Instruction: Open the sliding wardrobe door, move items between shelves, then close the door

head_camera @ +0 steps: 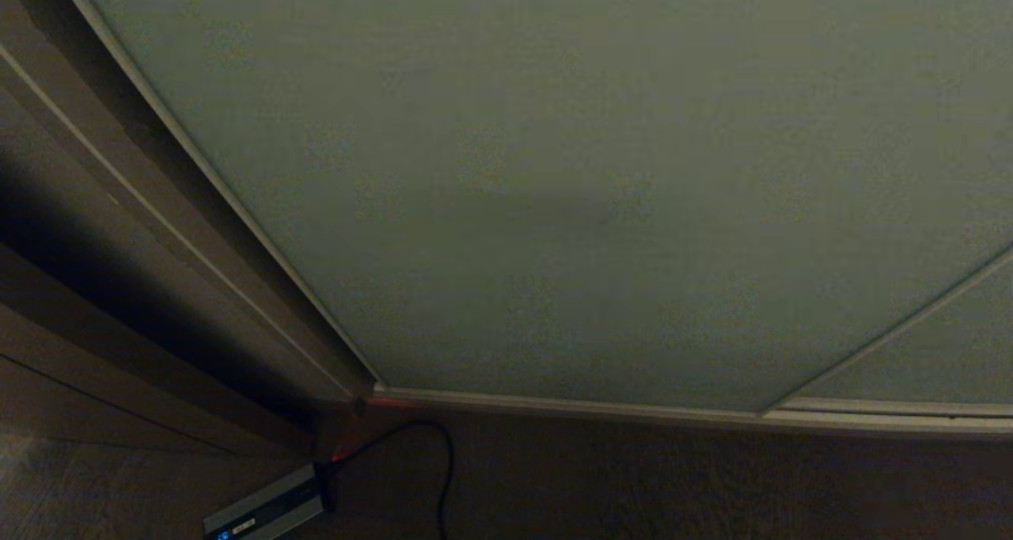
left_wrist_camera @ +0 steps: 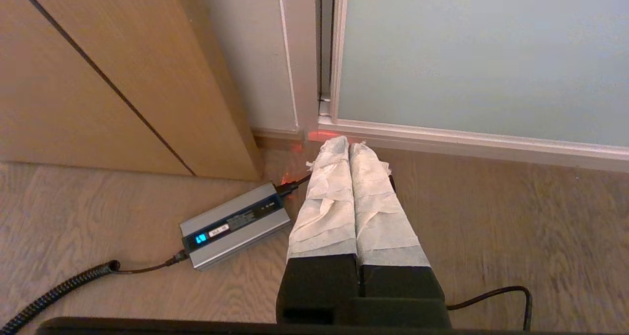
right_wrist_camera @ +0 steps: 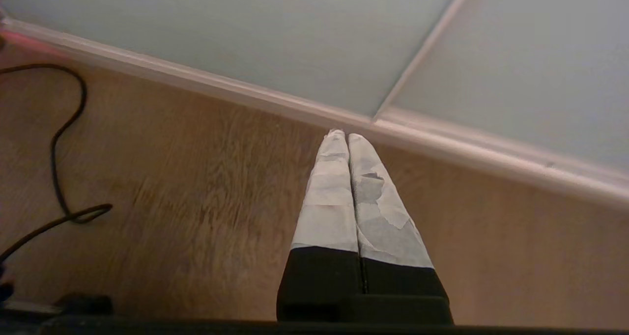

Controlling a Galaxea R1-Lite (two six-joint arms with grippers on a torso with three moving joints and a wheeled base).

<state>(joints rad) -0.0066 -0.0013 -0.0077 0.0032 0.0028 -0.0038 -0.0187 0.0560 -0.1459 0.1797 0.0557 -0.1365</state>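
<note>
Upright sliding wardrobe door (head_camera: 554,168), bottom rail along floor (left_wrist_camera: 491,227)

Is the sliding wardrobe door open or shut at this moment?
Shut. The sliding wardrobe door fills the opening, its frame edge meeting the wall post; no shelf or interior shows.

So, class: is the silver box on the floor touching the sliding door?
Apart. The left wrist view shows the silver box lying on bare floor clear of the sliding door.
</note>
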